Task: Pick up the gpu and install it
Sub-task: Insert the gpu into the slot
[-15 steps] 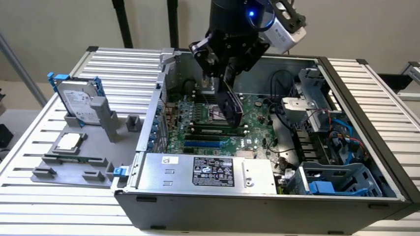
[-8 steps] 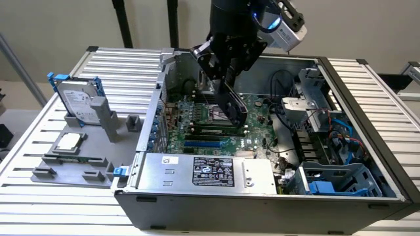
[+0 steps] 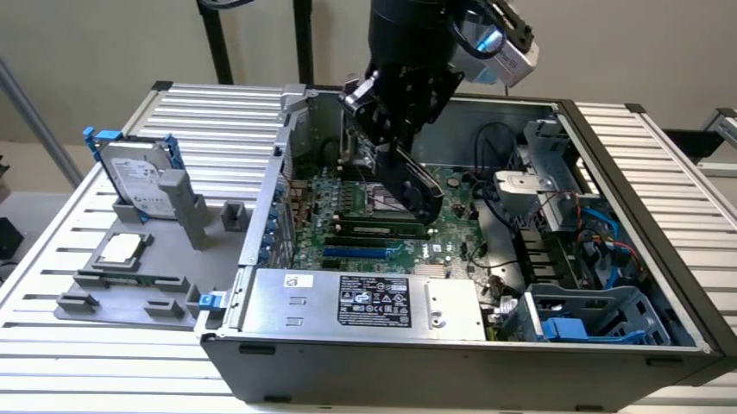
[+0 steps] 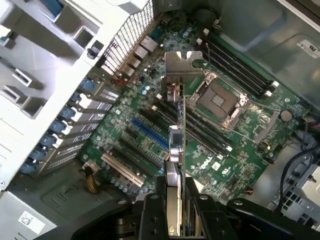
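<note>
The gpu is a thin black card hanging tilted over the green motherboard inside the open computer case. My gripper is shut on its upper edge. In the wrist view the gpu appears edge-on, its metal end bracket pointing toward the case's rear grille. The gripper clamps the card between two black fingers. The card floats above the black and blue expansion slots, beside the CPU socket, and is apart from the board.
A grey fixture on the exterior view's left holds a silver hard drive in a blue frame and a small square CPU chip. The power supply lines the case front. Cables and a drive cage fill the exterior view's right.
</note>
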`<state>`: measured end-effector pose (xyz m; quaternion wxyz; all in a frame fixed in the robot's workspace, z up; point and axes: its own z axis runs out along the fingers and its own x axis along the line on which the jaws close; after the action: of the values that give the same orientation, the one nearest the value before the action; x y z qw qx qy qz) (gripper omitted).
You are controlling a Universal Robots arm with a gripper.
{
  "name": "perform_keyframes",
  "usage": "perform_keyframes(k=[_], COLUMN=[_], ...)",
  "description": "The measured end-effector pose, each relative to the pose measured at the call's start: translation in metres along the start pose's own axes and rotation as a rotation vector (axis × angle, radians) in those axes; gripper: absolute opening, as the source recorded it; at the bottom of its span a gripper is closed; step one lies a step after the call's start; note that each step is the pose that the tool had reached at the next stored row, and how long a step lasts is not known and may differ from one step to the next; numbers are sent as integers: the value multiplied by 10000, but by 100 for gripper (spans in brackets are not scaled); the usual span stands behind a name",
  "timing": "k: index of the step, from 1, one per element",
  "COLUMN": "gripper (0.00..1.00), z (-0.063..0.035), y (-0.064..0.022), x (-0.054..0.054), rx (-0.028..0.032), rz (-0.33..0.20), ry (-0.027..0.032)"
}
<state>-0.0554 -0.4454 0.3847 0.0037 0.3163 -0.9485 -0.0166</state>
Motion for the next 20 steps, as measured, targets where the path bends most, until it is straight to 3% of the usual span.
perform_keyframes(k=[7,20], gripper=[0,0], z=[24,91], y=[-1,-3], x=[0,0], rx=[55,248], rz=[-1277,-3651], ry=[-36,-215])
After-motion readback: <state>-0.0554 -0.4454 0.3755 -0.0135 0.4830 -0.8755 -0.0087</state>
